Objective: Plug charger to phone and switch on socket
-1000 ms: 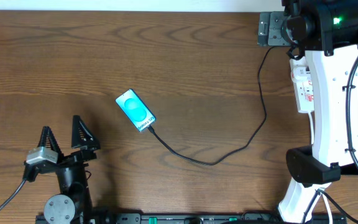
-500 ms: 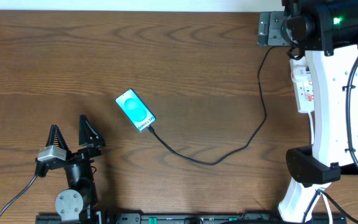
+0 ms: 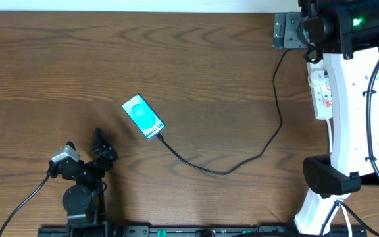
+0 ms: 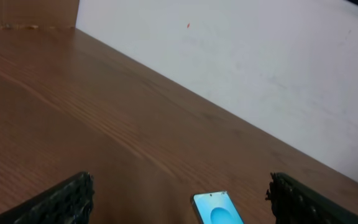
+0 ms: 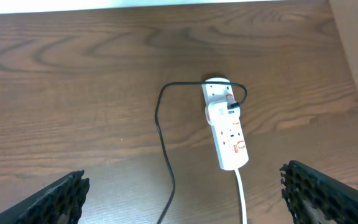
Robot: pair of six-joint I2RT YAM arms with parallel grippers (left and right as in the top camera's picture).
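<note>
The phone [image 3: 143,117] lies flat left of the table's middle, turquoise screen up; its far end shows at the bottom of the left wrist view [image 4: 218,213]. The charger's thin black cable [image 3: 229,171] runs from the phone's near-right end in a curve up to the socket [image 3: 320,92], a white strip partly under the right arm. The socket [image 5: 225,134] and the cable [image 5: 160,124], plugged in at the far end, show below the open right gripper [image 5: 185,196]. My left gripper [image 3: 84,146] is open and empty, near and left of the phone [image 4: 180,202].
The socket's thick white cord [image 5: 241,193] trails toward the near side. The white right arm [image 3: 347,99] stands along the right edge. A pale wall [image 4: 260,68] borders the table's far side. Bare wood surrounds the phone.
The left gripper has shifted right and drawn back toward its base, tilting upward, still open. Phone, cable, socket and right arm have not moved.
</note>
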